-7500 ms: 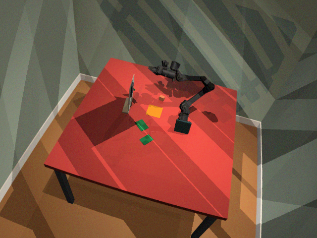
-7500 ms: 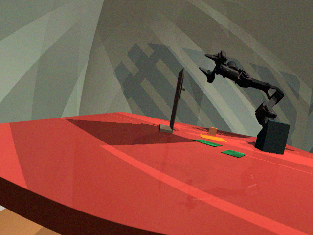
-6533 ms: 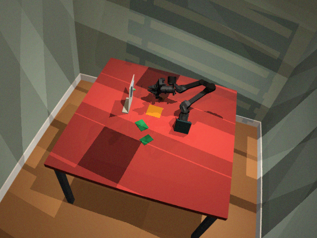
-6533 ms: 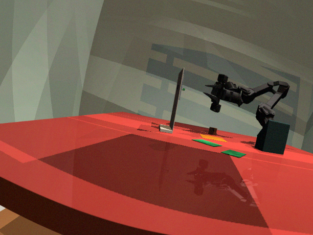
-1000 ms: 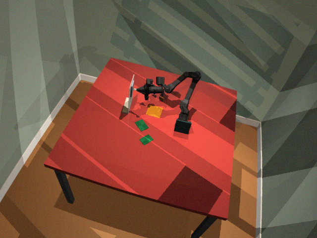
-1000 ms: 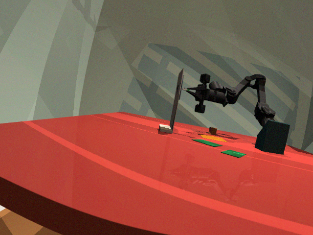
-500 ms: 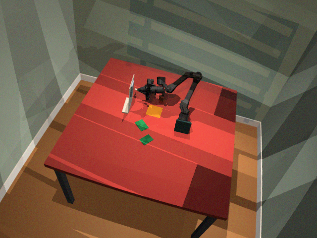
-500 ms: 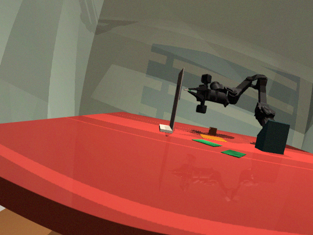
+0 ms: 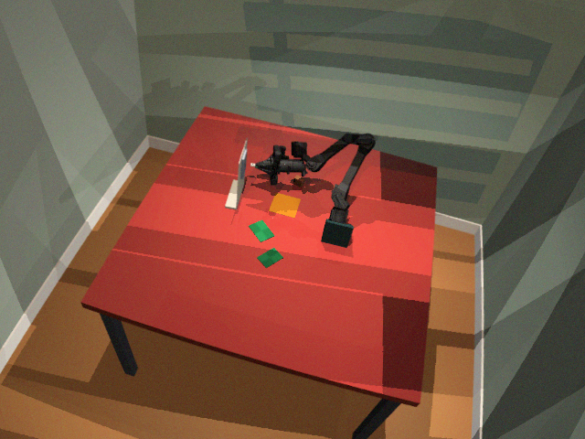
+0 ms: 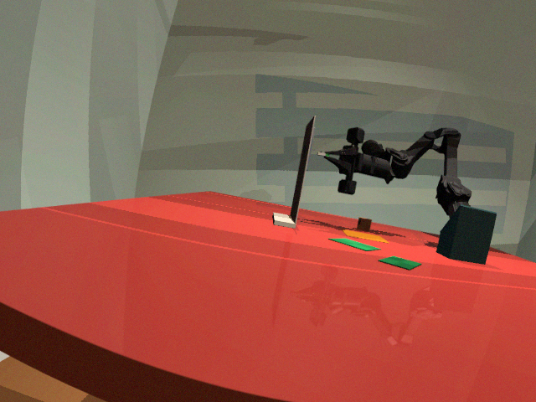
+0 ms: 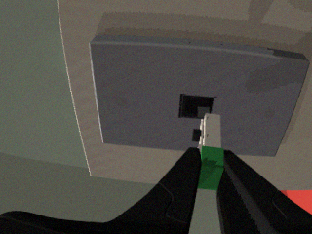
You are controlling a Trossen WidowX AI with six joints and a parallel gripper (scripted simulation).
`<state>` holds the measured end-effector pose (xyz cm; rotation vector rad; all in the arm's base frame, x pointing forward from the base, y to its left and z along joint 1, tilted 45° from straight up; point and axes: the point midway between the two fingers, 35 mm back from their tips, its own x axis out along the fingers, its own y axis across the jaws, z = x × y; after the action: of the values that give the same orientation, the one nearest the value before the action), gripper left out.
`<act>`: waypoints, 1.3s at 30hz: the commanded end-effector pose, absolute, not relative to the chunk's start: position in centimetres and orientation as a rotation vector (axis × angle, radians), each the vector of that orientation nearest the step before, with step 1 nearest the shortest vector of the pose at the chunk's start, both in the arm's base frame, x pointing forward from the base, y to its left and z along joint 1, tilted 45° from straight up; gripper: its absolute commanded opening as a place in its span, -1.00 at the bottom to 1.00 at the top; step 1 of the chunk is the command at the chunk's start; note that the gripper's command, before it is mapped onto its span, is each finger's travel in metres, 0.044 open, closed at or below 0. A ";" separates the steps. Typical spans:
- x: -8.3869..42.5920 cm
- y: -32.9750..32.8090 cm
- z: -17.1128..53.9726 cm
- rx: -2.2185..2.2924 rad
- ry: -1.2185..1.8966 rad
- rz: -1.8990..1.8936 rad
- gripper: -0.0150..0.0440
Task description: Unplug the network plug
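Observation:
The plug, pale with a green section, is out of the socket and held level in the air. My gripper is shut on it, with the pale front end sticking out past the fingertips towards the panel. The upright panel stands a short gap ahead. Its dark socket opening shows in the wrist view just above and left of the plug's front end. A flat orange square lies on the table below and nearer the arm's base.
Two flat green patches lie near the orange square. A small brown block stands just behind it, under the arm. The panel's pale foot rests on the red table.

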<state>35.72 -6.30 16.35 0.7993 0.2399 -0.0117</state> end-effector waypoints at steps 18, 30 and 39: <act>34.6 -6.3 16.4 0.796 0.245 -0.008 -0.49; 34.1 -6.3 16.5 0.796 0.245 -0.008 -0.49; 33.7 -6.3 16.6 0.796 0.245 -0.008 -0.49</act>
<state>33.96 -6.41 16.67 0.7991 0.2414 -0.0123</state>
